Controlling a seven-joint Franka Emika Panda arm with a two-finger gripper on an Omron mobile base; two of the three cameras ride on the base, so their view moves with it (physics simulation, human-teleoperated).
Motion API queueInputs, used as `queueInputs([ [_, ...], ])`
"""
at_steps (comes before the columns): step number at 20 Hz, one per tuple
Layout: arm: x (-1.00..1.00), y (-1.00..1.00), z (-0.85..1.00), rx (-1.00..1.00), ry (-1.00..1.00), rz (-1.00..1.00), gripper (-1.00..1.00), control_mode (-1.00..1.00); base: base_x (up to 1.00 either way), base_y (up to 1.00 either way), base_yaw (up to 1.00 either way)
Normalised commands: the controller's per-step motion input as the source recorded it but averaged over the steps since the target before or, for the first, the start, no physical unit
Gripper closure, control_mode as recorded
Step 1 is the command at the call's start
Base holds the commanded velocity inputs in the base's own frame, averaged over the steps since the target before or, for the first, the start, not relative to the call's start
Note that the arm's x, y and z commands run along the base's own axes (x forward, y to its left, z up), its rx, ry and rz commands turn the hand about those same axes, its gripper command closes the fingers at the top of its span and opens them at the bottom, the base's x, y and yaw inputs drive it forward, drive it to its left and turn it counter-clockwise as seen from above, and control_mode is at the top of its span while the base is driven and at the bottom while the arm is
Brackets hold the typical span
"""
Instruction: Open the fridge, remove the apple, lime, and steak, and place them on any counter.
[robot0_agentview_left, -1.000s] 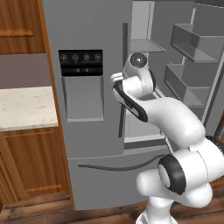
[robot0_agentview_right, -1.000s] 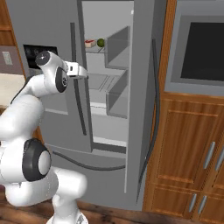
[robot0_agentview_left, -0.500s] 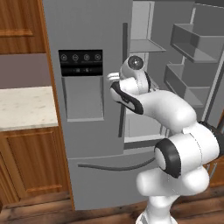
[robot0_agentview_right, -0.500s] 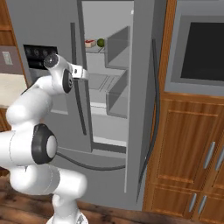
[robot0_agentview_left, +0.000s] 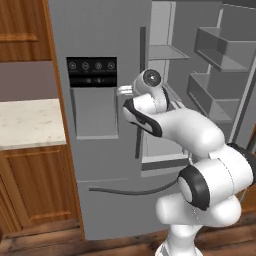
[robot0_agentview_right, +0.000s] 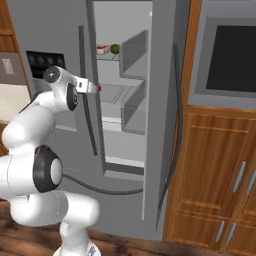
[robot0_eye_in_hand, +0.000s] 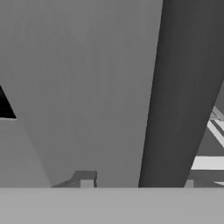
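One door of the fridge (robot0_agentview_right: 165, 100) stands swung wide, its bins in the left base view at the upper right; the other door (robot0_agentview_left: 95, 150), with the black dispenser panel (robot0_agentview_left: 92, 72), is shut. On that panel a row of small round icons shows, but no writing or brand can be read on it or anywhere else on the grey front.

Inside, on the top shelf (robot0_agentview_right: 107, 55), the steak (robot0_agentview_right: 103, 49) lies at the shelf's left end and the lime (robot0_agentview_right: 115, 48) sits just beside it on the right, close enough that I cannot tell whether they touch. A small red spot at the tip of the arm in the right base view may be the apple or part of the hand; too small to tell.

Beside the shut door's dark bar handle (robot0_agentview_left: 141, 95) the gripper (robot0_agentview_right: 92, 88) is at mid height, at the gap between the two doors. From the hand view the handle (robot0_eye_in_hand: 183, 92) runs as a broad dark bar close in front, a little to the right, with a finger (robot0_eye_in_hand: 86, 183) low at the bottom edge. Whether the fingers are wide apart or closed on the bar cannot be told.

Left of the fridge the counter (robot0_agentview_left: 27, 122) meets the fridge's side, over a brown cabinet (robot0_agentview_left: 35, 185)
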Motion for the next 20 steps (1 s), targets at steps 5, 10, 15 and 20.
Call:
queueInputs([
  [5, -0.95, 0.86, 0.03, 0.00, 0.00, 0.06, 1.00, -1.00, 0.00, 0.00, 0.00],
  [10, -1.00, 0.83, 0.16, 0.00, 0.00, 0.21, 1.00, -1.00, 0.00, 0.00, 0.00],
  [15, -1.00, 1.00, 0.21, 0.00, 0.06, 0.25, 1.00, -1.00, 0.00, 0.00, 0.00],
  [20, -1.00, 1.00, 0.17, -0.03, 0.07, 0.21, 1.00, -1.00, 0.00, 0.00, 0.00],
])
